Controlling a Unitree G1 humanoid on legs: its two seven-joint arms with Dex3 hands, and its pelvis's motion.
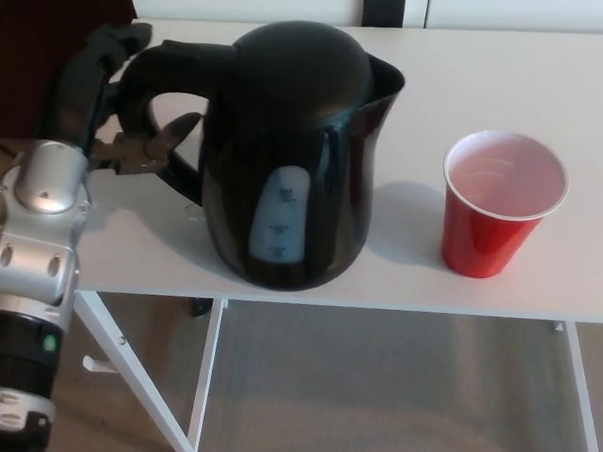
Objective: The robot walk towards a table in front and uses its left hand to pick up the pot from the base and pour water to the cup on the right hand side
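Head view, left to right.

Left arm: silver wrist and forearm segments rise from the lower left corner. The left hand (111,99) sits at the table's left edge, level with the pot's handle (151,92). Fingers are spread and hold nothing. The thumb (168,140) reaches into the handle loop from below; the upper fingers (99,60) lie just outside the top of the handle. Whether any finger touches the handle cannot be told from this view.

Pot (293,156): black electric kettle, upright on the white table (475,68), left of centre. Handle faces the robot's left, spout faces the right. A pale water-level window shows on the front of the body. The base under it cannot be made out.

Cup (501,212): red with a white inside, upright, standing apart from the pot on the right side of the table, near the front edge. The contents cannot be judged.

A small dark object (384,4) sits at the table's far edge against the white wall. Beige floor shows under the table.

The right hand does not appear.
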